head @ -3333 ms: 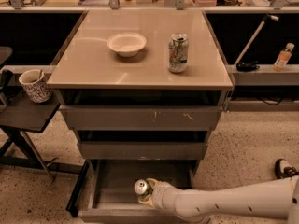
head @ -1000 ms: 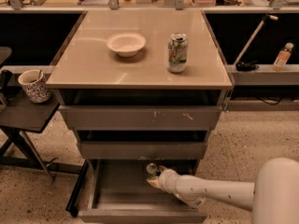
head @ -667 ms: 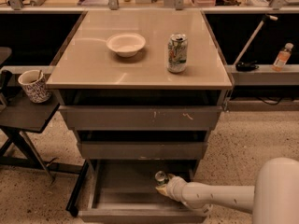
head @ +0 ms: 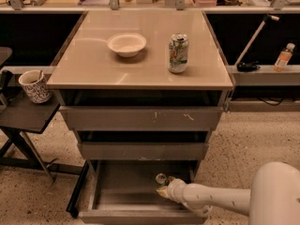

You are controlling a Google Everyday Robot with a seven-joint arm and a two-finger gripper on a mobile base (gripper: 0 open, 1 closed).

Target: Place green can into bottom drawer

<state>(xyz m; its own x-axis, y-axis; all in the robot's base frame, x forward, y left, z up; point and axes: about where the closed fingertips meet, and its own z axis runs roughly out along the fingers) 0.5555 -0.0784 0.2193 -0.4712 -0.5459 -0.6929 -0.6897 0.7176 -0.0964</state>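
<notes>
Since 3.3 s ago, the green can [head: 161, 178] has shifted from the front centre of the bottom drawer [head: 131, 216] toward its rear right. The gripper [head: 164, 190] moved with it, inside the drawer's right half. The arm [head: 220, 198] now reaches in lower.

This looks like a robotics lab or a test corner of an office. The gripper [head: 163, 190] is low inside the open bottom drawer [head: 117, 191] of a grey metal cabinet. Above it, the beige top [head: 89, 69] carries a bowl [head: 126, 44] and a pale can [head: 178, 53]. Far behind runs a workbench [head: 56, 8] with loose equipment. Left of the gripper, a dark side table [head: 23, 116] holds a patterned mug [head: 35, 86]. Up to its right an orange bottle [head: 284, 57] stands on a shelf [head: 262, 74]. The floor [head: 243, 144] is speckled stone.
</notes>
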